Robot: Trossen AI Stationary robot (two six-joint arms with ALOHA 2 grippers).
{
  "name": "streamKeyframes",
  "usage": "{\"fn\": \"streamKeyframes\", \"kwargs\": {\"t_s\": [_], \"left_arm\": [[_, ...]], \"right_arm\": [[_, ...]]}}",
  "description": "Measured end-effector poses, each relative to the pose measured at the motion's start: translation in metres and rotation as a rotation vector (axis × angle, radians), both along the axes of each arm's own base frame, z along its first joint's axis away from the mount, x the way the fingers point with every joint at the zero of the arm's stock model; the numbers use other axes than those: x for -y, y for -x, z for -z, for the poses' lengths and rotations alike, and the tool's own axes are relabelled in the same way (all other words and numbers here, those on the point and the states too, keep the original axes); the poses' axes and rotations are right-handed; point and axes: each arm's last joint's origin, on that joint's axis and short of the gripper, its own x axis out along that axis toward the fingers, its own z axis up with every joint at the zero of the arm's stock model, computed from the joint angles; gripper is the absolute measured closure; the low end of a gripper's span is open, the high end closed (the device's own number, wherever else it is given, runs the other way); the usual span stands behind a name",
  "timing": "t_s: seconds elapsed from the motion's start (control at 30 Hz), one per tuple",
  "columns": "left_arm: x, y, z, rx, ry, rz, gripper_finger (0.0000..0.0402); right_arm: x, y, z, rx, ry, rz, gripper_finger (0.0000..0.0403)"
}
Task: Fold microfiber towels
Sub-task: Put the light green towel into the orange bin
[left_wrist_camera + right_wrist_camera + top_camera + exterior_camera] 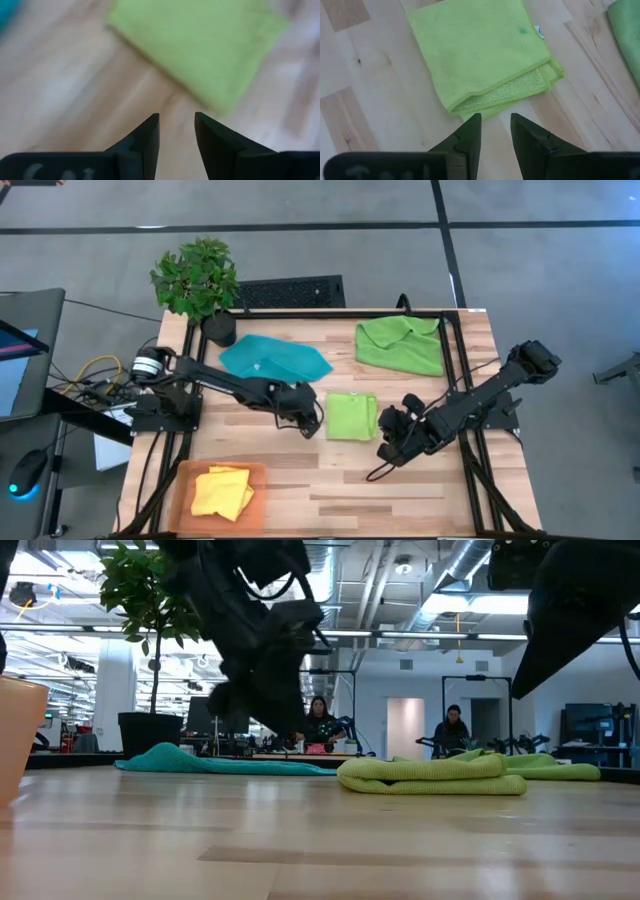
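A folded lime green towel [352, 417] lies flat on the table's middle; it also shows in the low view [430, 775]. My left gripper [314, 423] hovers just left of it, fingers a little apart and empty [176, 125]. My right gripper [388, 442] hovers just right of it, fingers a little apart and empty [495, 125], pointing at the towel's layered edge [505, 92]. A second lime green towel [400, 345] lies crumpled at the far right. A teal towel [272, 358] lies spread at the far middle. A yellow towel [222, 492] lies in the orange tray [258, 472].
A potted plant [195, 280] stands at the table's far left corner. The orange tray sits at the near left edge. Bare wood [400, 495] lies toward the near right. People [320, 725] sit in the room beyond the table.
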Motion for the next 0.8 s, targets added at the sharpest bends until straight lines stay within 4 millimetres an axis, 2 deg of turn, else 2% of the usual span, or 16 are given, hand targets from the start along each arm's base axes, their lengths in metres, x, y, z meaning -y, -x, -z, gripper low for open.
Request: {"fn": "streamKeyframes", "kwargs": {"t_s": [0.17,0.37,0.67,0.8], "left_arm": [[-0.004,-0.004,0.01,0.076,0.056,-0.025,0.0287],[-0.013,-0.005,0.012,0.082,0.003,-0.054,0.0287],[-0.013,-0.022,0.041,0.084,0.037,-0.047,0.0288],[-0.014,-0.027,0.042,0.122,0.056,-0.04,0.0288]], "right_arm": [[-0.001,-0.001,0.0,0.012,-0.005,0.0,0.0274],[-0.001,-0.002,0.0,0.02,-0.009,0.0,0.0274],[-0.002,-0.003,-0.001,0.03,-0.016,0.0,0.0274],[-0.002,-0.003,-0.001,0.03,-0.016,0.0,0.0274]]}}
